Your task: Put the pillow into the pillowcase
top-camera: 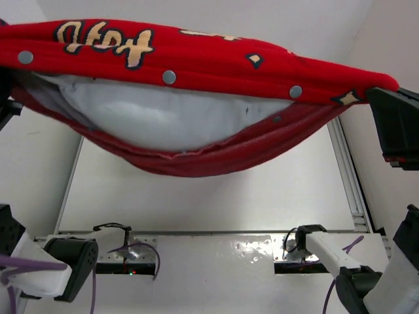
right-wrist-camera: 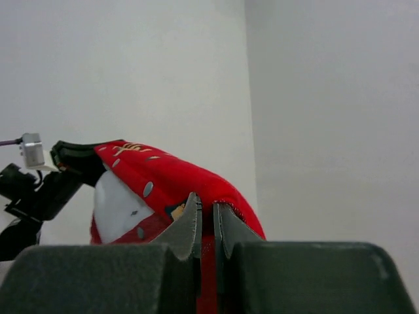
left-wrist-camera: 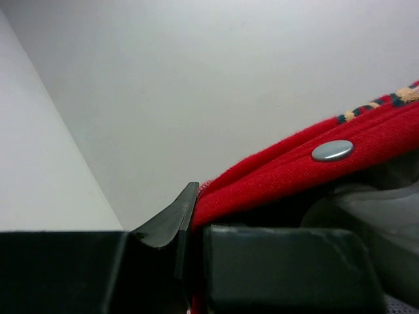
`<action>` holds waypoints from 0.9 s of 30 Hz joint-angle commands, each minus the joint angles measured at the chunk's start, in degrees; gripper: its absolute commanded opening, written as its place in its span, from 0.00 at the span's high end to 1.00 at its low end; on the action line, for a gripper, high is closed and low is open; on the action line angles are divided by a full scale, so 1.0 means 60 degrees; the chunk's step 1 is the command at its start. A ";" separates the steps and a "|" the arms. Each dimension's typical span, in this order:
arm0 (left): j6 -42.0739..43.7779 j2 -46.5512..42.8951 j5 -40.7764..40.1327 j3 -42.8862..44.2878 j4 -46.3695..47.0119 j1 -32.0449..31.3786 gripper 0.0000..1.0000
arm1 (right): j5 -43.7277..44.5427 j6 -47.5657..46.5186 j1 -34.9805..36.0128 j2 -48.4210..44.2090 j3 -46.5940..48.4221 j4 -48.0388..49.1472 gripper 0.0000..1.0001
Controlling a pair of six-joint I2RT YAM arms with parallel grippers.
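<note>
The red pillowcase (top-camera: 216, 65) hangs stretched in the air high above the table, its snap-lined mouth facing the top camera. The white pillow (top-camera: 157, 118) lies inside it, showing through the gaping mouth. My left gripper (top-camera: 5, 98) is shut on the left corner of the pillowcase's upper hem, and my right gripper (top-camera: 372, 93) is shut on the right corner. In the left wrist view the red pillowcase (left-wrist-camera: 294, 170) runs between the closed gripper (left-wrist-camera: 196, 219), with the pillow (left-wrist-camera: 366, 209) below. In the right wrist view the gripper (right-wrist-camera: 207, 219) pinches the red pillowcase (right-wrist-camera: 170, 176), with the pillow (right-wrist-camera: 114, 203) visible inside.
The white table (top-camera: 229, 196) lies far below the hanging cloth, with a metal rail (top-camera: 350, 176) along its right side. Both arm bases (top-camera: 124, 252) (top-camera: 308, 248) sit at the near edge. White walls stand behind.
</note>
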 commanded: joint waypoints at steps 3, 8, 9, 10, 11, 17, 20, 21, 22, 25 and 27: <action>0.0211 0.0716 -0.2916 -0.1308 -0.0326 0.0650 1.00 | 0.2481 -0.0108 -0.0318 0.0451 -0.0772 0.0598 1.00; 0.0535 0.1067 -0.2929 -0.3168 -0.0401 0.0665 1.00 | 0.2364 -0.0005 -0.0333 0.1592 -0.0846 0.0217 1.00; 0.0549 0.1199 -0.2958 -0.3345 -0.0400 0.0665 1.00 | 0.2379 -0.0005 -0.0318 0.1768 -0.0861 0.0202 1.00; 0.0564 0.1330 -0.3017 -0.3448 -0.0531 0.0665 1.00 | 0.2422 0.0024 -0.0318 0.1973 -0.0846 0.0173 1.00; 0.0520 0.1723 -0.3017 -0.3464 -0.0605 0.0650 1.00 | 0.2423 0.0097 -0.0318 0.2410 -0.0803 0.0173 1.00; 0.0096 0.3378 -0.3221 -0.3054 -0.0329 0.0650 1.00 | 0.2816 0.0216 -0.0347 0.4882 0.0276 0.0422 1.00; -0.0153 0.4723 -0.3485 -0.2178 -0.0020 0.0665 1.00 | 0.3197 0.0549 -0.0406 0.6350 0.1738 0.0378 1.00; -0.0154 0.5151 -0.3573 -0.1769 -0.0063 0.0665 1.00 | 0.3243 0.0784 -0.0696 0.7414 0.2210 0.0335 1.00; -0.0197 0.5576 -0.3762 -0.0894 -0.0151 0.0665 1.00 | 0.3214 0.1569 -0.0815 0.7859 0.2621 0.0407 1.00; -0.0563 0.6502 -0.4452 -0.0110 0.0328 0.1074 1.00 | 0.2907 0.2891 -0.0948 0.8872 0.3664 0.1586 1.00; -0.1294 0.6095 -0.4658 -0.0632 0.1248 0.1527 1.00 | 0.3196 0.2707 -0.0861 0.8599 0.3870 0.2104 1.00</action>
